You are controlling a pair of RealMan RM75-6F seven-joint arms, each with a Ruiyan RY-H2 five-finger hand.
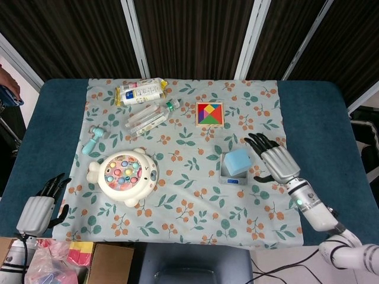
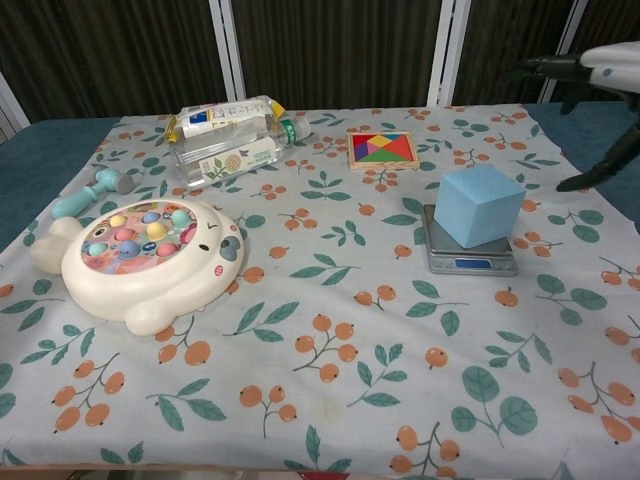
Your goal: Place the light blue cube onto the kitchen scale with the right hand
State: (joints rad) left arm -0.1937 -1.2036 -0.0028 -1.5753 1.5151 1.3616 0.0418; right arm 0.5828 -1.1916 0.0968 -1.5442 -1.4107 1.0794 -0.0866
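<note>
On the kitchen scale [image 2: 470, 255], toward three o'clock of the flowered cloth [image 2: 330, 340], sits the light blue cube [image 2: 482, 205]: matte, pale, sharp-edged, turned a little so one corner faces the chest camera, its base overhanging the small silver platform. My right hand [image 1: 276, 163] hovers just beside it at its three o'clock, fingers spread, holding nothing and clear of the cube. My left hand [image 1: 40, 207] hovers over the table's corner at eight o'clock, fingers loosely apart, empty.
</note>
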